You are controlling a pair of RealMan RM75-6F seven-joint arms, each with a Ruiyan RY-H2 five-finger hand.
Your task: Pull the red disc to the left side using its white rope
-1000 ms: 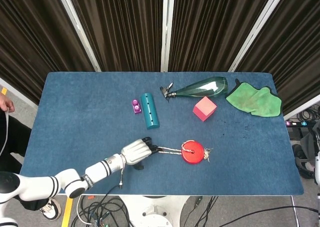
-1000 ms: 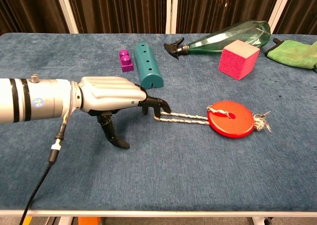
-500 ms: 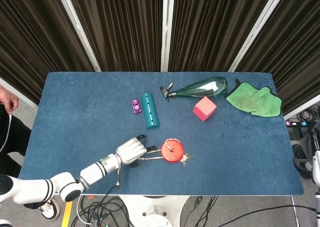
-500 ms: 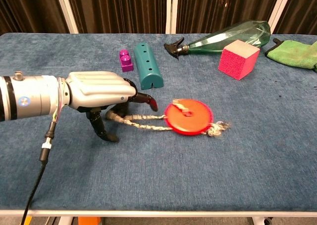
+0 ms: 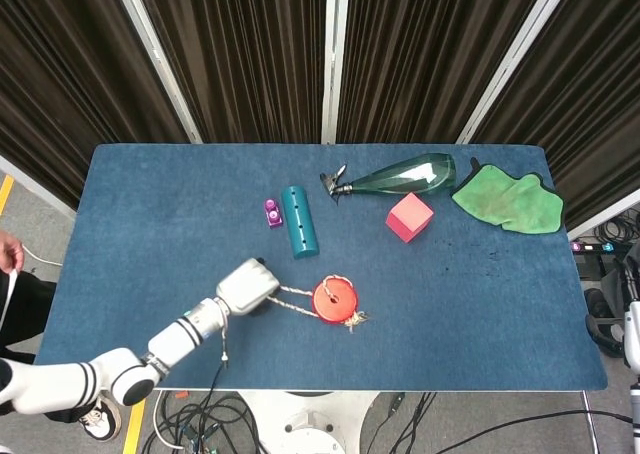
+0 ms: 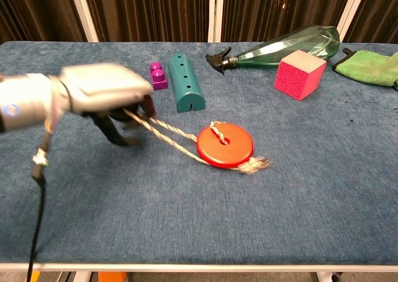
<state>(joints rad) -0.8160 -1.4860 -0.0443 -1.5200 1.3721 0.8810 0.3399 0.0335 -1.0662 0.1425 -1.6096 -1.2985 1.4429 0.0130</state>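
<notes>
Left hand (image 6: 102, 89) grips white rope (image 6: 165, 135), taut; red disc (image 6: 224, 145) beside teal block (image 6: 185, 82). Risk: rope slipping out, disc stalling.

My left hand (image 6: 102, 89) is motion-blurred in the chest view, so its grip on the rope (image 6: 163, 135) is unclear. At three o'clock, the green cloth (image 6: 372, 68) is cropped.

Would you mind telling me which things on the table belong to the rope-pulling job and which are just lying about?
In the job: red disc, white rope, left hand holding the rope.

Lying about: teal cylinder, purple block, spray bottle, pink cube, green cloth.
</notes>
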